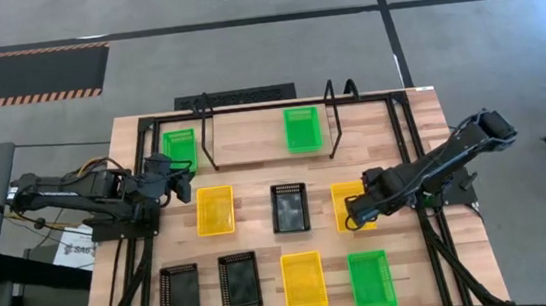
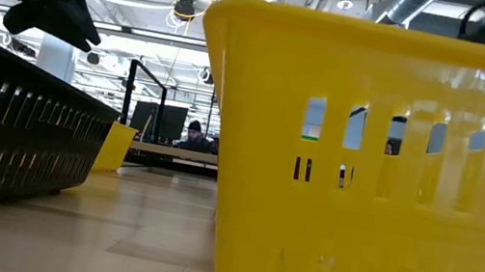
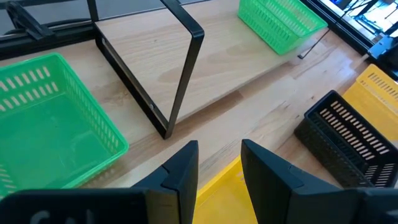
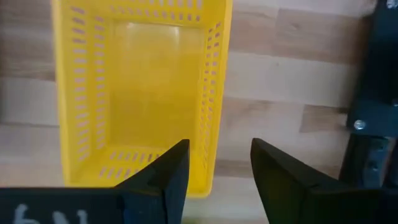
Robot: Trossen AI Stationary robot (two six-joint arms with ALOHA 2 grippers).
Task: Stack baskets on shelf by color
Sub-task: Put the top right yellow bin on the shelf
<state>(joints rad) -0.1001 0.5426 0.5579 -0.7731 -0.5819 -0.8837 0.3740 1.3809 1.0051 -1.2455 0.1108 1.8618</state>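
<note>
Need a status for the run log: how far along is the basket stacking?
Early. Done: one green basket sits on the shelf. In hand: nothing held; the right gripper is open over a yellow basket at the table's right side, the left gripper is open between another green basket and a yellow one. Left: eight baskets off the shelf, none stacked.

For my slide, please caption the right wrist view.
Open right claw hovers over rim of yellow basket on the wooden table.
</note>
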